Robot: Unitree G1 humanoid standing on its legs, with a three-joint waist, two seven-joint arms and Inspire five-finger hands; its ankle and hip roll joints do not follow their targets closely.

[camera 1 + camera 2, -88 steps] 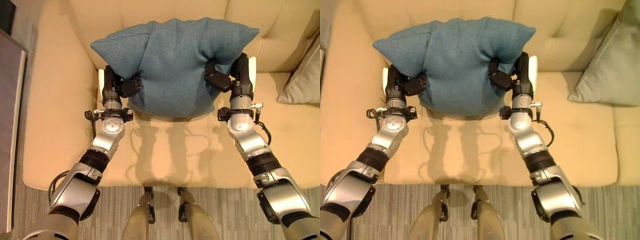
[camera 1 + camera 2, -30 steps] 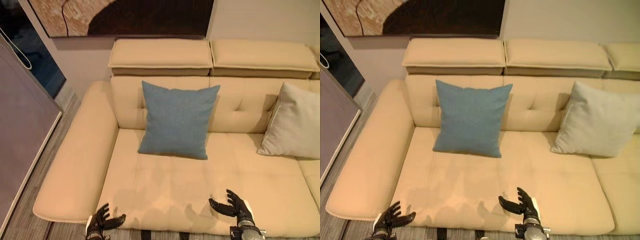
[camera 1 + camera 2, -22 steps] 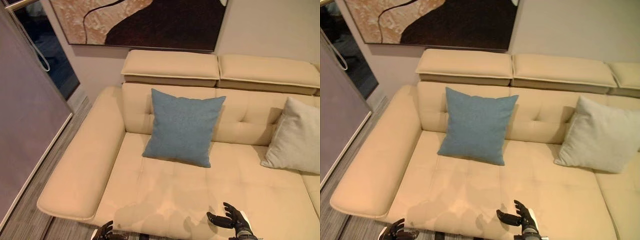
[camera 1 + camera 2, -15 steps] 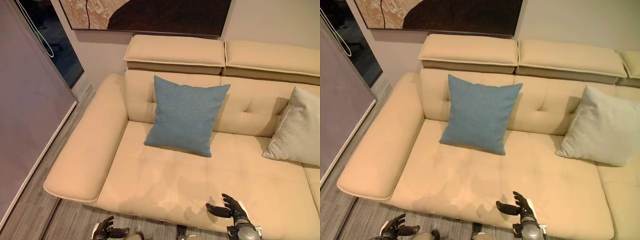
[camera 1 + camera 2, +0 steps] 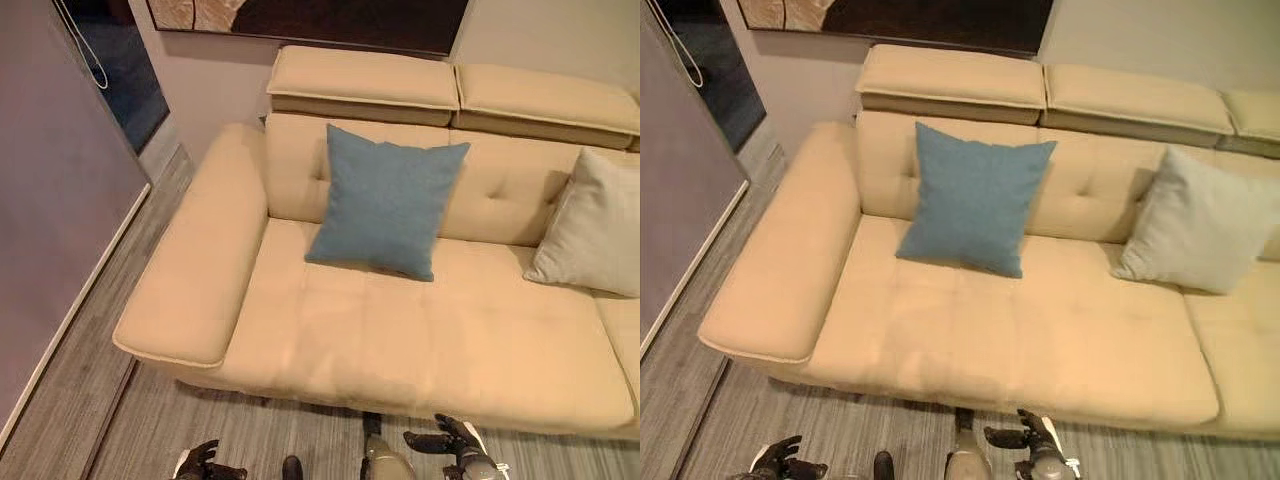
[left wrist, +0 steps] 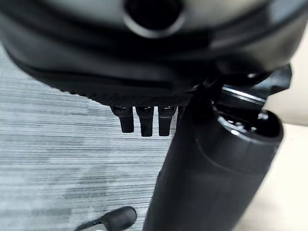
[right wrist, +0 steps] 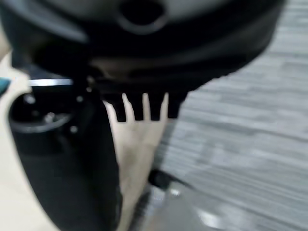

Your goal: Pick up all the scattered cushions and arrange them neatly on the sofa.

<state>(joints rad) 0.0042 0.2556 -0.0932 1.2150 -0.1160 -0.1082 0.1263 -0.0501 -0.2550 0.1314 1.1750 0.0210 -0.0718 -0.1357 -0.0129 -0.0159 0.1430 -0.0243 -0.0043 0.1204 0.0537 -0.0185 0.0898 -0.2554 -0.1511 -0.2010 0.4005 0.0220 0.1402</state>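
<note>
Blue cushion (image 5: 386,200) stands upright on the sofa (image 5: 420,340), leaning vs its backrest near the armrest (image 5: 200,270) end. Grey cushion (image 5: 590,225) leans on same backrest, well apart from blue one. My left hand (image 5: 197,462) & right hand (image 5: 447,445) hang over floor (image 5: 160,430) in front of sofa, fingers relaxed, holding nothing.

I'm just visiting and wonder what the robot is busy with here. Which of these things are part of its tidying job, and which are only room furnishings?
Part of the job:
- blue cushion, propped against the backrest
- pale grey cushion, also leaning on the backrest
- sofa
- left hand and right hand, both open and holding nothing

Just there:
- wall picture
- grey floor
</note>
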